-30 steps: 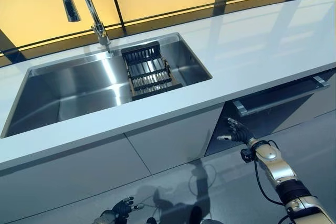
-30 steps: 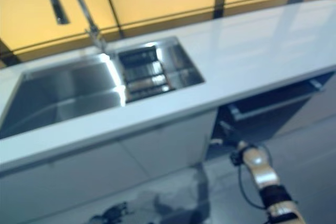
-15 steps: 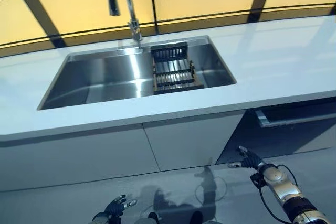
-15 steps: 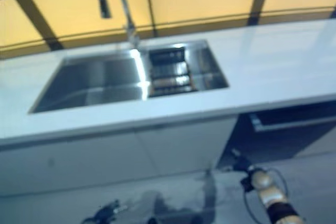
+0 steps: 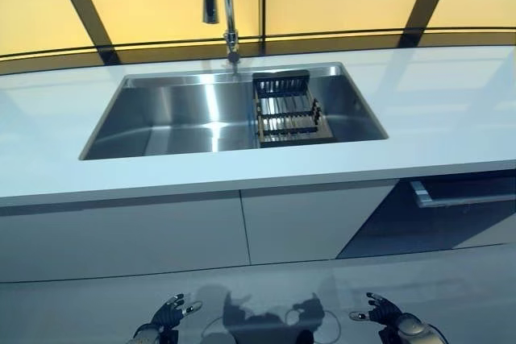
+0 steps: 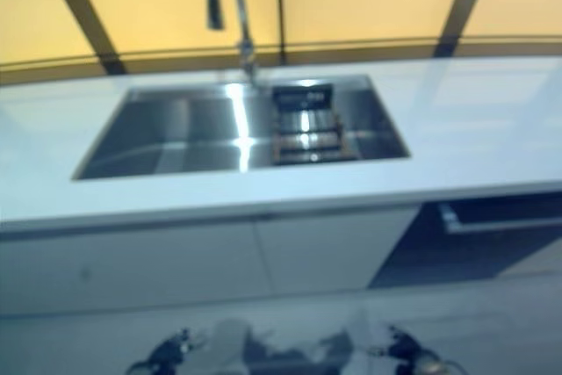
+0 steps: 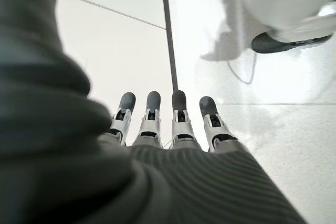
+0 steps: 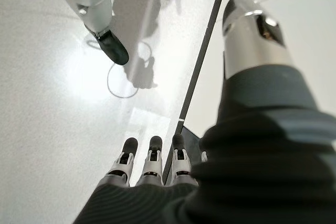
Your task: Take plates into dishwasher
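Observation:
No plate shows in any view. The dishwasher (image 5: 451, 219) is the dark front under the counter at the right, with a silver bar handle (image 5: 463, 193). A black dish rack (image 5: 288, 107) with nothing in it sits in the right end of the steel sink (image 5: 161, 114). My left hand (image 5: 168, 314) hangs low over the floor at the lower left, fingers (image 7: 153, 113) straight and holding nothing. My right hand (image 5: 379, 310) hangs low at the lower right, below and left of the dishwasher, fingers (image 8: 152, 158) straight and holding nothing.
A tall tap (image 5: 229, 14) rises behind the sink. The white counter (image 5: 451, 110) runs across the whole view, with pale cabinet doors (image 5: 161, 235) under it. A yellow-lit window wall with dark bars stands behind. Grey floor (image 5: 266, 296) lies in front of the cabinets.
The camera has swung, so the sink now sits in the middle. My right hand has dropped from beside the dishwasher's left edge to low over the floor. The left hand stays low.

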Controlling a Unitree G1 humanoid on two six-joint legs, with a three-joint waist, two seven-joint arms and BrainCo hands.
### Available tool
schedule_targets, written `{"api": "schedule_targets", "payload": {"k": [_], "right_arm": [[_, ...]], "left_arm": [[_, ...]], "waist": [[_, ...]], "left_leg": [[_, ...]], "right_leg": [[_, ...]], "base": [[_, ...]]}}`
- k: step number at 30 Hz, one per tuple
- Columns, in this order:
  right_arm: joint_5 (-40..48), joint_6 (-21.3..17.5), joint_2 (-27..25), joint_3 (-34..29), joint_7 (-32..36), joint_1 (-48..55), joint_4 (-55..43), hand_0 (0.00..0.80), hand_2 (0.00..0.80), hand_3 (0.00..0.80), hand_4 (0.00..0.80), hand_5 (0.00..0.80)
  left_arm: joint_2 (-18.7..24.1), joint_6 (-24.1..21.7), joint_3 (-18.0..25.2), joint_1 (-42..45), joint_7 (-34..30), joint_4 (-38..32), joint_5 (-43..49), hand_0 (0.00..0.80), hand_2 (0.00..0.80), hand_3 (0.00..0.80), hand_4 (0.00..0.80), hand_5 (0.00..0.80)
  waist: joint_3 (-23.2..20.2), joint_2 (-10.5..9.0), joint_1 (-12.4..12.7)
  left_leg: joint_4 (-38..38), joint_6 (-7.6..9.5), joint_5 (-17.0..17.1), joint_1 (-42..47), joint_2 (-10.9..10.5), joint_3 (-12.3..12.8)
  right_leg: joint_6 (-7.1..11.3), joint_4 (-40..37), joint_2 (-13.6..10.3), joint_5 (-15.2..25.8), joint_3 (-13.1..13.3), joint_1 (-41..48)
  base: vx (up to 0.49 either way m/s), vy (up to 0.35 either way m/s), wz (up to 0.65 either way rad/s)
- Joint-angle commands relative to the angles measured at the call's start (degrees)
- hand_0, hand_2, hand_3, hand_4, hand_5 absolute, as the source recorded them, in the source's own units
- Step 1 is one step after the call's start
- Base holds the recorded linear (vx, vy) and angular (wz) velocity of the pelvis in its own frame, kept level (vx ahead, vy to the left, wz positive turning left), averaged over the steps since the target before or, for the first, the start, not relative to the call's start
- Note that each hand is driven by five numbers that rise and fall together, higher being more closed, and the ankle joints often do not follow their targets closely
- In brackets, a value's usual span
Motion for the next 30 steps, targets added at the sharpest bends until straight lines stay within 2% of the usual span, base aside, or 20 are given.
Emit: {"api": "schedule_targets", "payload": {"k": [1, 4, 6, 8, 10, 12, 15, 17, 19, 23, 24, 26, 29, 30], "right_arm": [[2.21, -2.05, -1.22, -0.8, -1.38, -5.65, 1.02, 0.0, 0.0, 0.0, 0.0, 0.0], [2.55, -2.15, -1.23, -0.92, -0.85, -6.2, 1.84, 0.0, 0.0, 0.0, 0.0, 0.0], [2.87, -2.78, -1.24, -1.23, 0.11, -6.73, 3.1, 0.0, 0.0, 0.0, 0.0, 0.0], [2.6, -2.83, -0.91, -1.44, 0.79, -6.34, 3.21, 0.0, 0.0, 0.0, 0.0, 0.0], [3.51, -3.27, -0.6, -1.96, 1.36, -5.36, 3.23, 0.0, 0.0, 0.0, 0.0, 0.0], [4.05, -3.31, 0.06, -2.63, 1.66, -4.29, 3.24, 0.0, 0.0, 0.0, 0.0, 0.0], [3.86, -3.72, 0.74, -2.58, 1.82, -3.53, 4.22, 0.0, 0.0, 0.0, 0.0, 0.0], [3.97, -4.05, 1.48, -2.51, 1.48, -3.12, 5.45, 0.0, 0.0, 0.0, 0.0, 0.0], [3.88, -3.89, 2.09, -2.33, 1.37, -2.93, 5.82, 0.0, 0.0, 0.0, 0.0, 0.0], [3.71, -3.9, 3.74, -1.17, 0.93, -3.52, 6.48, 0.0, 0.0, 0.0, 0.0, 0.0], [3.78, -3.96, 3.93, -0.8, 1.02, -3.89, 6.75, 0.0, 0.0, 0.0, 0.0, 0.0], [3.94, -4.18, 4.1, -0.18, 1.11, -4.54, 6.84, 0.0, 0.0, 0.0, 0.0, 0.0], [4.19, -4.44, 3.83, 0.66, 1.14, -5.46, 7.04, 0.0, 0.0, 0.0, 0.0, 0.0], [4.13, -4.46, 3.75, 0.7, 1.13, -5.55, 7.07, 0.0, 0.0, 0.0, 0.0, 0.0]], "left_arm": [[2.68, -0.62, -2.52, -2.48, -0.08, -1.07, -0.17, 0.0, 0.0, 0.0, 0.0, 0.0], [3.59, 0.44, -4.07, -4.14, -0.33, -0.89, -0.33, 0.0, 0.0, 0.0, 0.0, 0.0], [4.17, 0.41, -4.86, -4.33, -0.05, 0.19, -0.33, 0.0, 0.0, 0.0, 0.0, 0.0], [4.7, 0.75, -4.9, -4.18, -0.11, 0.62, -0.08, 0.0, 0.0, 0.0, 0.0, 0.0], [5.29, 1.47, -5.28, -4.48, -0.37, 1.23, 0.74, 0.0, 0.0, 0.0, 0.0, 0.0], [5.85, 2.27, -5.05, -4.86, -0.42, 2.28, 1.5, 0.0, 0.0, 0.0, 0.0, 0.0], [5.69, 1.9, -3.98, -4.63, -0.09, 4.28, 1.71, 0.0, 0.0, 0.0, 0.0, 0.0], [5.36, 1.66, -3.51, -4.53, 0.07, 5.28, 2.16, 0.0, 0.0, 0.0, 0.0, 0.0], [5.23, 1.38, -3.25, -4.28, 0.17, 5.61, 2.41, 0.0, 0.0, 0.0, 0.0, 0.0], [5.86, 1.51, -2.34, -4.21, -0.03, 4.93, 2.25, 0.0, 0.0, 0.0, 0.0, 0.0], [5.95, 1.43, -2.54, -4.36, -0.09, 4.93, 2.04, 0.0, 0.0, 0.0, 0.0, 0.0], [6.03, 1.21, -2.83, -4.56, -0.11, 4.59, 1.59, 0.0, 0.0, 0.0, 0.0, 0.0], [5.54, 1.24, -2.78, -4.93, -0.36, 4.17, 2.16, 0.0, 0.0, 0.0, 0.0, 0.0], [5.44, 1.25, -2.86, -4.96, -0.32, 4.1, 2.07, 0.0, 0.0, 0.0, 0.0, 0.0]], "waist": [[1.57, -0.43, 1.43], [2.35, -1.19, 1.49], [2.98, -1.41, 1.42], [2.99, -1.21, 0.62], [2.8, -1.17, -0.82], [2.08, -1.35, -2.07], [0.81, -1.5, -2.98], [-0.29, -1.81, -3.46], [-0.77, -2.09, -3.59], [-1.21, -2.92, -3.33], [-1.38, -3.04, -3.06], [-1.59, -3.46, -2.07], [-1.68, -3.94, -1.03], [-1.63, -4.03, -0.95]], "left_leg": [[-4.72, 3.17, -6.47, 10.79, -5.07, 0.55], [-5.86, 4.23, -5.19, 9.55, -5.89, -0.52], [-9.16, 4.69, -2.51, 9.78, -6.05, -0.87], [-11.74, 5.41, -1.13, 10.5, -5.91, -0.81], [-12.67, 6.25, -0.1, 10.43, -5.87, -2.46], [-12.67, 7.31, 0.4, 9.49, -6.05, -4.76], [-12.67, 7.87, 0.19, 8.78, -5.92, -7.44], [-12.67, 8.28, -0.15, 8.46, -6.05, -8.52], [-12.67, 8.62, -0.25, 8.25, -6.27, -9.09], [-12.67, 9.45, -0.49, 7.7, -6.73, -8.97], [-12.67, 9.13, -0.13, 7.39, -6.44, -8.72], [-12.67, 7.65, 0.77, 6.53, -5.59, -7.83], [-12.67, 5.0, 2.63, 4.28, -4.56, -7.61], [-12.67, 4.63, 2.95, 3.81, -4.39, -7.52]], "right_leg": [[6.58, -0.74, 3.62, 0.59, 1.54, -3.39], [7.79, -0.77, 3.06, 2.27, 3.09, -5.73], [8.34, -0.77, 3.12, 4.7, 4.43, -7.53], [8.58, 3.16, 2.74, 6.03, 5.82, -8.02], [7.38, 9.0, 2.54, 4.84, 9.24, -8.22], [5.07, 14.02, 2.45, 3.09, 12.87, -7.94], [3.02, 16.85, 2.71, -1.08, 15.89, -5.68], [2.24, 18.03, 3.26, -4.02, 17.28, -3.57], [2.05, 20.35, 3.23, -5.08, 17.7, -3.15], [2.3, 31.03, 2.11, -6.76, 17.61, -4.51], [2.01, 30.1, 2.61, -9.03, 17.34, -3.56], [1.69, 21.69, 3.94, -11.4, 15.67, 0.61], [-0.66, 9.74, 6.52, -13.58, 17.32, 5.33], [-0.9, 8.52, 6.73, -13.46, 17.42, 5.68]], "base": [[-0.549, 0.343, 0.2], [-0.511, 0.281, 0.2], [-0.447, 0.261, 0.14], [-0.293, 0.213, 0.02], [-0.232, 0.145, 0.23], [-0.188, 0.078, 0.59], [-0.124, 0.002, 0.52], [-0.104, -0.064, 0.29], [-0.153, -0.075, 0.25], [-0.231, -0.166, 0.1], [-0.283, -0.306, -0.03], [-0.256, -0.352, -0.09], [-0.264, -0.329, -0.35], [-0.157, -0.174, -0.29]]}}
